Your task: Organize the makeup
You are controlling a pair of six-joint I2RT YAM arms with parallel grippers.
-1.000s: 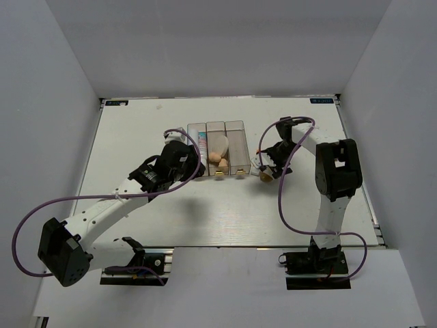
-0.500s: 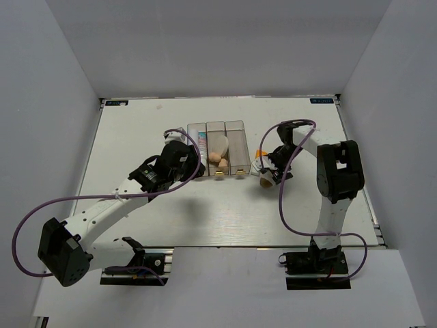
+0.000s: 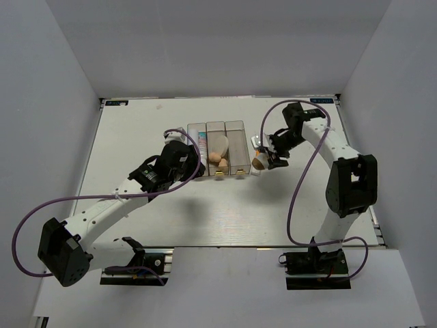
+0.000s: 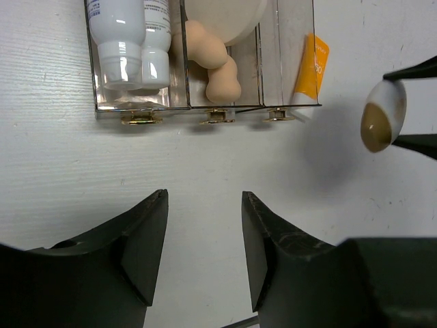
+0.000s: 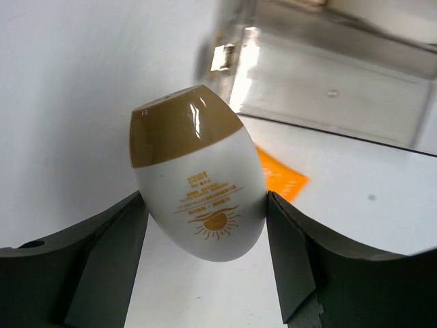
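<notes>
The clear tray (image 3: 237, 147) holds white tubes (image 4: 130, 41) in its left compartment, and beige sponges (image 4: 212, 65) and a pale puff (image 4: 225, 14) in the middle one. The orange tube (image 4: 311, 72) lies on the table against the tray's right side; it also shows in the right wrist view (image 5: 283, 179). My right gripper (image 3: 262, 158) is shut on a white egg-shaped bottle with a gold-brown cap (image 5: 198, 184), held above the table just right of the tray's front corner (image 4: 382, 116). My left gripper (image 4: 203, 198) is open and empty above the table before the tray's front (image 3: 193, 168).
The tray's right compartment (image 5: 328, 89) shows nothing inside. White walls close in the table on the left, back and right. Purple cables loop from both arms over the table.
My right gripper has carried the egg-shaped bottle up and left, closer to the tray's right side, and the arm's elbow has swung outward. The left arm has not moved.
</notes>
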